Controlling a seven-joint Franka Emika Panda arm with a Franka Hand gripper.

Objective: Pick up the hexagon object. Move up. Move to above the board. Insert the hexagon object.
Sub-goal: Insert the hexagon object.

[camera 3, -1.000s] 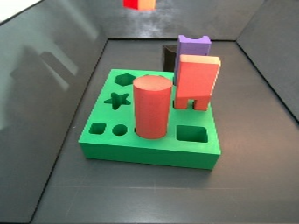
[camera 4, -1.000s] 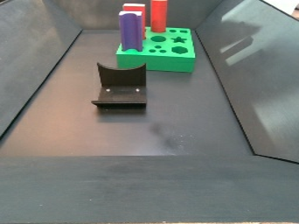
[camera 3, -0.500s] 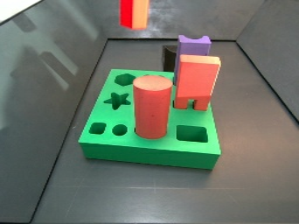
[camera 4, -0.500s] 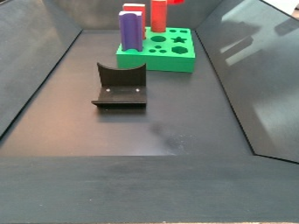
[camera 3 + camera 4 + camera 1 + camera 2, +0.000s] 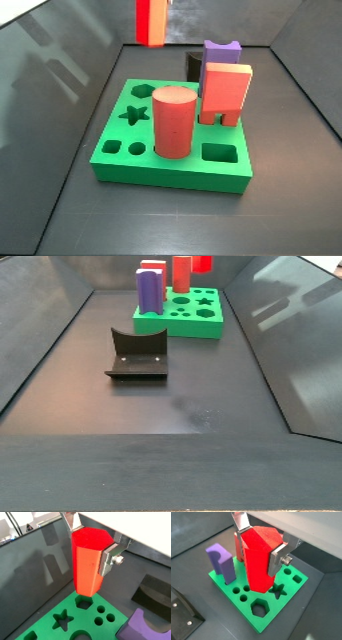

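- Red and faceted, the hexagon object (image 5: 88, 562) hangs upright in the tool (image 5: 90, 554), whose silver fingers (image 5: 109, 556) clamp its upper sides; it is off the bench and above the board (image 5: 298, 592).
- In both wrist views its lower end hovers over the green surface, apart from it; in a side view only its red body (image 5: 152, 22) shows, high above the board's far edge (image 5: 171, 82).
- In a wrist view, the hexagonal hole (image 5: 83, 603) lies just below the peg's foot. I judge the insertion is in hand: the facets should be squared to the hole's sides before descending, and the descent kept straight and slow so no corner catches the rim.
- Star cutout (image 5: 62, 619) and the small round holes (image 5: 101, 609) sit near that target, so a small sideways slip could land on the wrong opening.
- Purple peg (image 5: 220, 561) and the thick salmon cylinder (image 5: 173, 122) stand in the board, as does the pink block (image 5: 225, 92); the tool should pass clear of them.
- Well apart on the floor stands the fixture (image 5: 139, 354), out of the way.
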